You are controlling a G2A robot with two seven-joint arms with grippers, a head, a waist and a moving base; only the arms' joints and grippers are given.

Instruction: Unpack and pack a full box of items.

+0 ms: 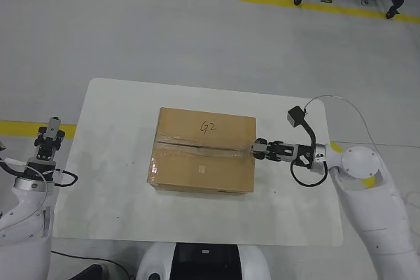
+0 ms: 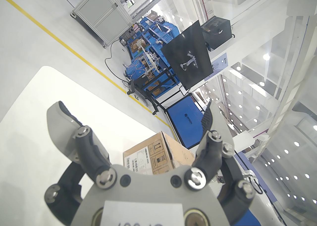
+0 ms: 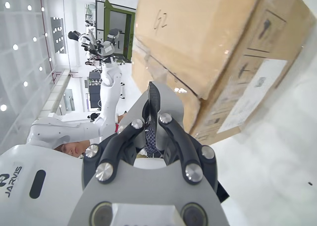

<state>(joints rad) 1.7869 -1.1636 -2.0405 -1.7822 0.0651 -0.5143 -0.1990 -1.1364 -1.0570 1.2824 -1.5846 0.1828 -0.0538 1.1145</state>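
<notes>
Handwritten "G2" on box (image 1: 203,150) top; side label (image 3: 255,93) unreadable.

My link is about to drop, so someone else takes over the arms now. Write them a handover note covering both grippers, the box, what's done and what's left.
Left gripper: open and empty, just outside the table's left edge, well apart from the box.
Right gripper: shut, tips at the tape seam on the box end nearest that arm. I cannot tell whether it is touching.
Box: lying flat mid-table, flaps closed and partly taped.
Done: nothing unpacked, but the tape is partly peeled.
Left: break the tape, open the flaps, unpack the items, then repack them.
</notes>
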